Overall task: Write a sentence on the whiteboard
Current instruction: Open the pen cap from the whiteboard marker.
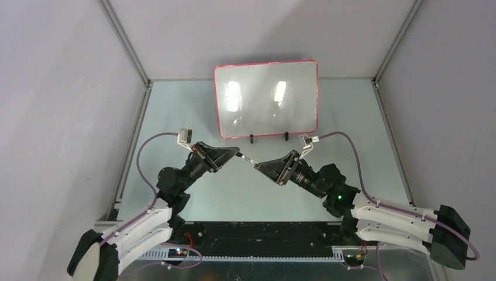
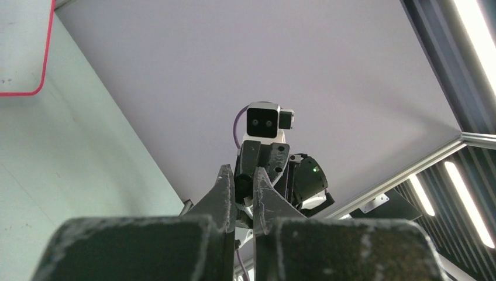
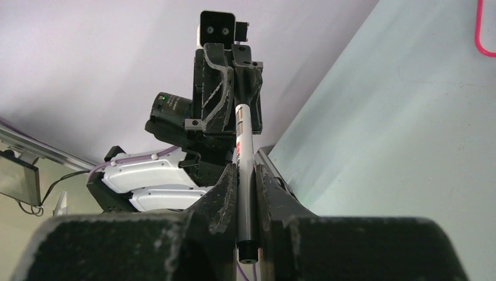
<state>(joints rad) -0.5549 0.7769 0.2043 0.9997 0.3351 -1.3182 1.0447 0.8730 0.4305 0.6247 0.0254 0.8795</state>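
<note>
White and glossy, the red-rimmed whiteboard [image 1: 266, 99] stands upright at twelve o'clock on the pale green surface [image 1: 362, 129], while centrally the left end effector [image 1: 237, 154] and right end effector [image 1: 257, 165] (tips nearly meeting) both clamp one marker [image 3: 245, 170].

So the marker [image 3: 244, 170] sat lengthwise between both sets of jaws, with the left gripper [image 1: 237, 153] and right gripper [image 1: 257, 165] nose to nose. The whiteboard [image 1: 266, 99] stood upright just behind the jaws, on the far side of the table [image 1: 175, 117].
</note>
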